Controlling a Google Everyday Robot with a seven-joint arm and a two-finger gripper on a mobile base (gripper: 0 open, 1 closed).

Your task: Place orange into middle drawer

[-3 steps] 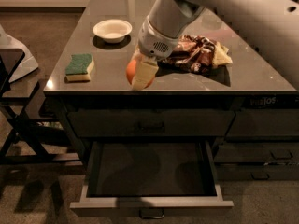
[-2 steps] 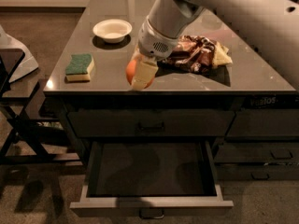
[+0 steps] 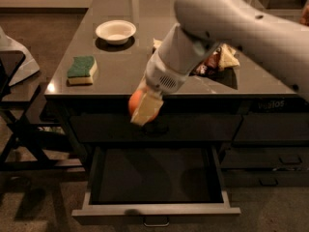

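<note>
My gripper (image 3: 143, 108) is shut on the orange (image 3: 136, 103), a round orange fruit partly hidden behind a pale finger. It hangs in front of the counter's front edge, above the open middle drawer (image 3: 154, 210). The drawer is pulled out below, wide and shallow with a dark flat inside, a paler front rim and a small curved handle (image 3: 156, 222). My white arm reaches down from the upper right.
On the grey counter (image 3: 120, 66) stand a white bowl (image 3: 116, 31) at the back and a green-topped yellow sponge (image 3: 81, 70) on the left. Crumpled snack bags (image 3: 219, 59) lie behind my arm. A dark folding stand (image 3: 19, 129) is at the left.
My gripper has lowered the orange and carried it forward past the front edge, over the open drawer. The view has not shifted.
</note>
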